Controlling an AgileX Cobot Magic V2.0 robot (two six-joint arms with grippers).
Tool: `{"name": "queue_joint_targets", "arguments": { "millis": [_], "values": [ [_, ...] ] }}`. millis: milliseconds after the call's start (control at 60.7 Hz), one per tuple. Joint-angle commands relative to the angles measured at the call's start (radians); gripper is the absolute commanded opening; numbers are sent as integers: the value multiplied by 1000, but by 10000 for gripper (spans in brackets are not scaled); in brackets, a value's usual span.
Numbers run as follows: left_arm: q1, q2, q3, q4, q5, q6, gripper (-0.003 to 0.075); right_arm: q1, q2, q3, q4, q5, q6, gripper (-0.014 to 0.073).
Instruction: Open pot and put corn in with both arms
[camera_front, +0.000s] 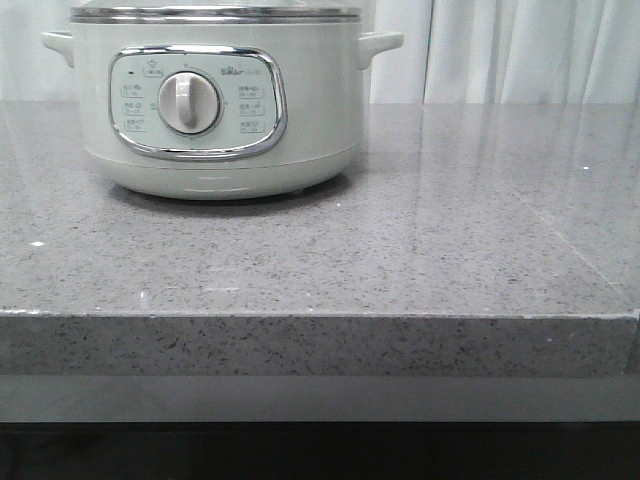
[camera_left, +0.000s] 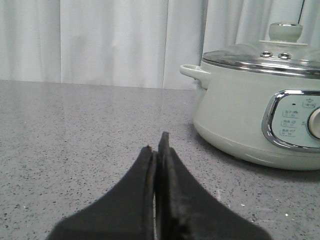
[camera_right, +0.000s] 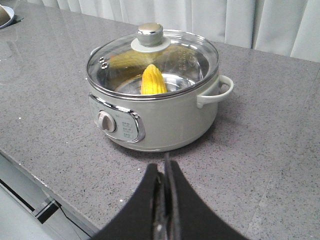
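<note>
So the pot is sitting on the grey speckled tabletop, lid on, and the corn is already inside it. From the right wrist view you can see the yellow cob through the glass lid, leaning tilted against the inner wall, with a paler yellowish shape behind it that could just be a reflection, can't tell.

Right hand has its two black fingers pressed together with nothing between them. It hangs above the tabletop, and the pot is out ahead of its fingertips, well apart from them, with the control panel and white dial on the side of the pot nearest the hand, and one side handle sticking out.

Left hand is the same deal, fingers pressed together, holding nothing, low over the tabletop. The pot is ahead of it and off to one side, not touching, and you get the lid knob and the steel rim from down low.

Front view only shows the pot at the back of the tabletop, neither hand is in that shot. White curtains behind everything
</note>
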Motion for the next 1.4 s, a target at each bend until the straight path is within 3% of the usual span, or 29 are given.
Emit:
{"name": "queue_joint_targets", "arguments": {
  "millis": [0, 115, 362, 642, 1070, 1383],
  "values": [
    [1, -20, 4, -6, -82, -6, -20, -2, -2, -26, 10, -81, -3, -65],
    [1, -20, 4, -6, -82, -6, -20, -44, -44, 5, 5, -103, -4, -65],
    [1, -20, 4, -6, -82, -6, -20, -315, -284, 242, 6, -214, -4, -65],
    [1, -20, 4, -6, -82, -6, -20, -433, -532, 580, 6, -354, -4, -65],
    [1, -20, 4, -6, -82, -6, -20, -396, -709, 908, 6, -489, -3, -65],
    [1, -20, 4, -6, -82, -6, -20, -390, -708, 906, 6, -501, -3, -65]
  ]
}}
